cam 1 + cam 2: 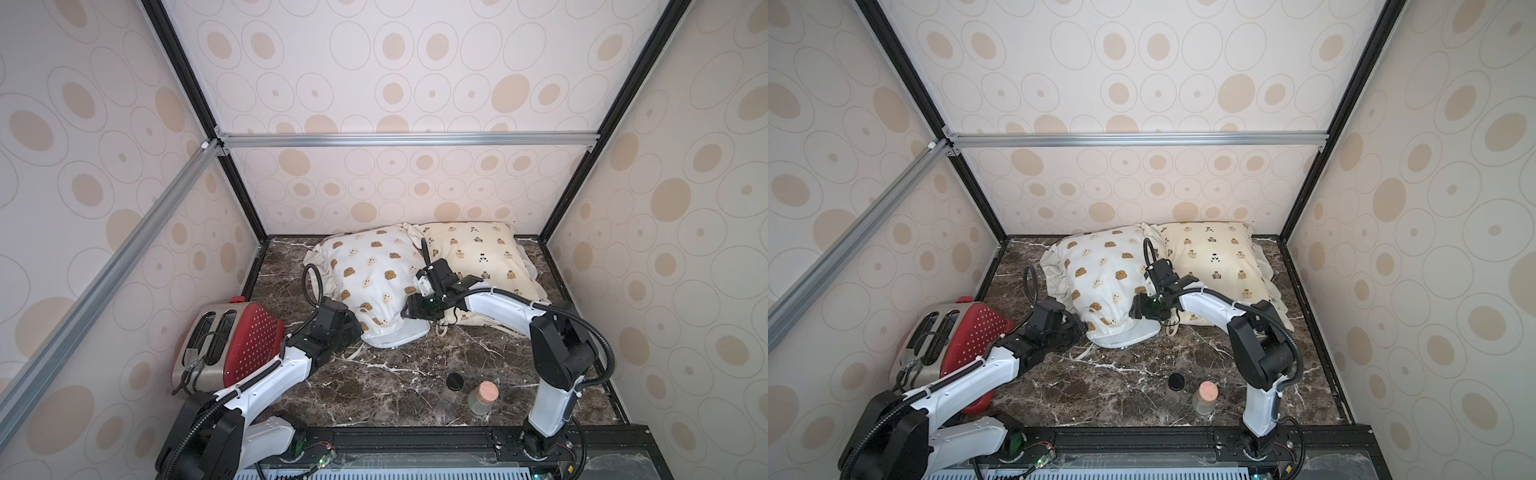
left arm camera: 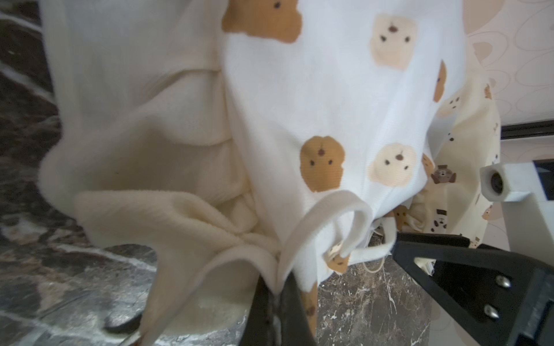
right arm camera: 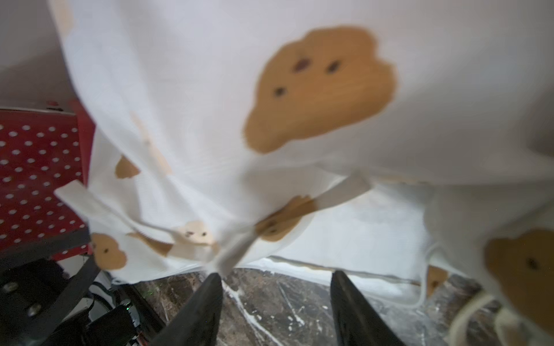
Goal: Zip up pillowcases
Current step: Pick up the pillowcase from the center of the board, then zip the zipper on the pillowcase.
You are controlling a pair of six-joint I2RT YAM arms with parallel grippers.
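On left-wrist view alone, ruffle [image 2: 192, 215] within left end effector [image 2: 276, 299]

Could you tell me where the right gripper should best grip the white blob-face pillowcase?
Probably its gathered open edge, approached low from the right: it hangs just ahead of the open right gripper, held taut by the left gripper pinching the ruffle.

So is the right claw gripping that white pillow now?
No, the right gripper has its fingers apart, with no fabric of the white pillowcase between them.

Red toaster [image 1: 245, 340]; black-lidded jar [image 1: 453, 386]; cork-topped jar [image 1: 482, 397]; marble tabletop [image 1: 395, 374]
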